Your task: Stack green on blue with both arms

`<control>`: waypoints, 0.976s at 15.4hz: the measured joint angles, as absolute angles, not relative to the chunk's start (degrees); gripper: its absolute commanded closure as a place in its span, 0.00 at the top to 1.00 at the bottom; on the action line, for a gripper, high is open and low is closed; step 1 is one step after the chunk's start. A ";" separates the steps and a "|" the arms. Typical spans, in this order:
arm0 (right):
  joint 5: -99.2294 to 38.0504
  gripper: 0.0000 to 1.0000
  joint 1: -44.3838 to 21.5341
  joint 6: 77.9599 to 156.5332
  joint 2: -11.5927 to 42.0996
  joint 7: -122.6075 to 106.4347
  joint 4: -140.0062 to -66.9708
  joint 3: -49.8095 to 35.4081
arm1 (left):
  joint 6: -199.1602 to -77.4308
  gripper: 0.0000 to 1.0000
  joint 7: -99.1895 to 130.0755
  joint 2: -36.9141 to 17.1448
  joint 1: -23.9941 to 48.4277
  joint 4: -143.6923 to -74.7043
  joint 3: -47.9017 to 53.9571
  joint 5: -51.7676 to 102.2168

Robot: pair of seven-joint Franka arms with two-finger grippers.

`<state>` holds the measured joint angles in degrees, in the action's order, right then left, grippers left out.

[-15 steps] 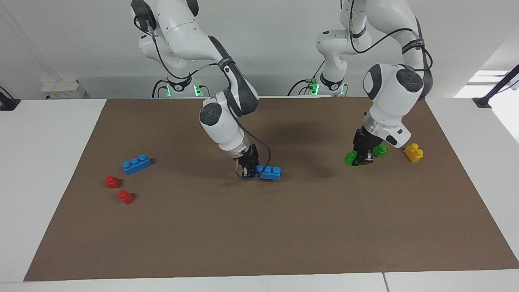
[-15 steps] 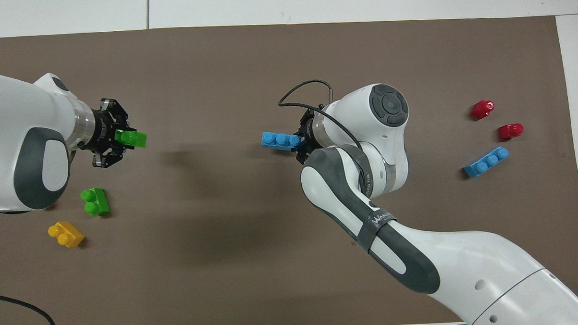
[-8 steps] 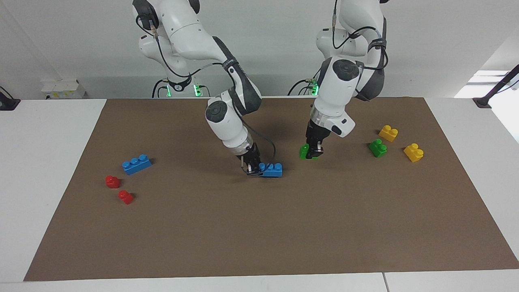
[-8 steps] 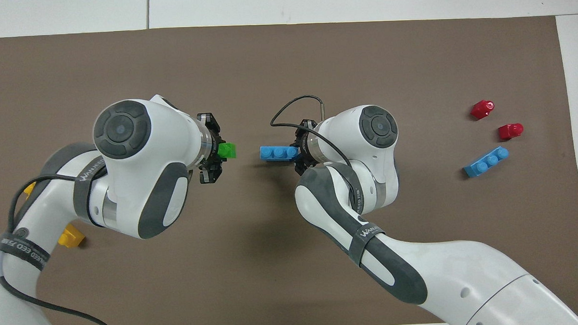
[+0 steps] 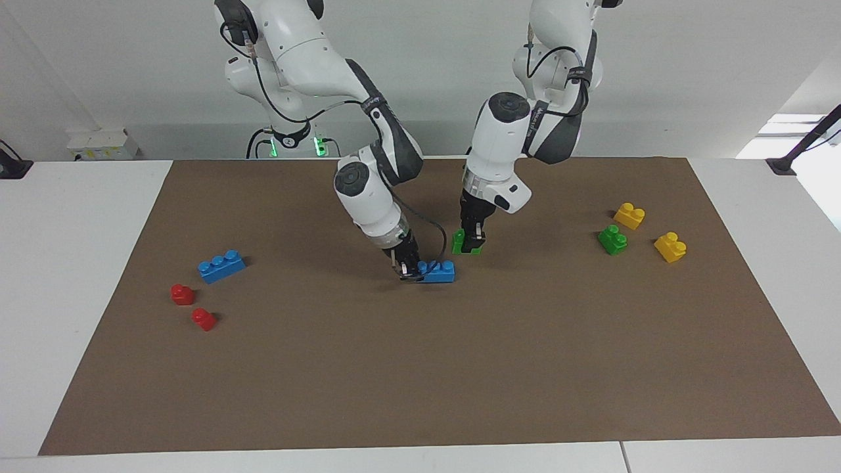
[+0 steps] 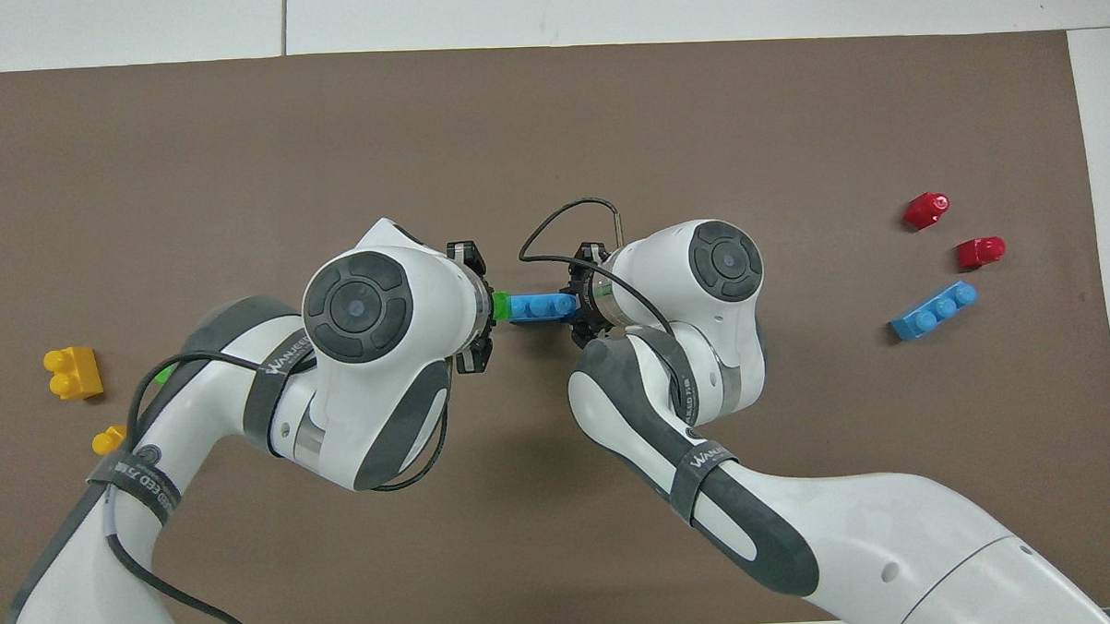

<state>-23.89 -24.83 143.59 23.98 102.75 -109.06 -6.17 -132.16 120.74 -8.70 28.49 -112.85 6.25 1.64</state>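
Left gripper (image 5: 470,244) grips the green brick (image 5: 465,243) between its fingers and holds it in the air, just beside the blue brick (image 5: 438,270) and a little higher than it, on the side toward the left arm's end of the table. Right gripper (image 5: 409,269) is clamped on one end of the blue brick, the end toward the right arm's end of the table, and keeps it low at the mat (image 5: 420,368), near the middle of the table. Whether the blue brick rests on the mat or hangs slightly above it cannot be told.

Task status, as judged from the present layout:
1. Pickup of both parts is complete. Each arm holds its part.
2. Approach is nearly complete. In the overhead view the green brick (image 6: 499,306) sits end to end with the free end of the blue brick (image 6: 541,306).
3. Stacking is not yet done. The green brick is beside the blue studs, not on them.

Remaining work: move the green brick over the free studs, align, press down, release.

Unused parts: a second green brick (image 5: 612,240) and two yellow bricks (image 5: 629,215) lie toward the left arm's end of the table. A second blue brick (image 5: 222,266) and two red bricks (image 5: 182,293) lie toward the right arm's end.
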 measured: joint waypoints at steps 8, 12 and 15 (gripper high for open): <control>-23.89 0.00 -25.03 145.26 23.61 101.67 -110.47 -6.17 | -135.46 0.00 126.47 -13.68 31.66 -112.14 6.21 -2.34; -23.89 0.00 -25.05 145.31 23.59 101.67 -110.52 -6.17 | -135.57 0.00 127.95 -15.88 32.64 -110.38 6.17 -3.21; -23.89 0.00 -25.05 145.34 23.58 101.67 -110.54 -6.17 | -135.57 0.00 128.07 -16.03 33.01 -110.22 6.19 -3.26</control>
